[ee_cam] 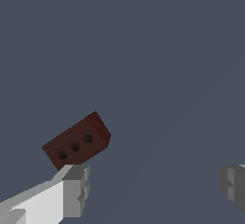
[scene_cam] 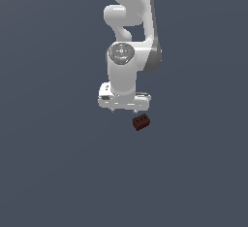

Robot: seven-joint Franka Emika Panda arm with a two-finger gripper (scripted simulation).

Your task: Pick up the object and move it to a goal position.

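Three holes on the block point(ee_cam: 76, 143) show in both views.

The object point(scene_cam: 141, 122) is a small, dark red-brown rectangular block, longer than it is tall, with flat faces and sharp edges. In the wrist view the object point(ee_cam: 77, 140) shows one long face carrying three dark round holes set in a row along its length, and a smaller, plain end face in a slightly brighter red. In that view its edges run at a slant to the picture's edges. In the exterior view it lies on the plain grey-blue surface, a little to the exterior view's right of centre, with the holed face turned toward the camera and its long axis angled slightly. It rests alone, nothing touching it.
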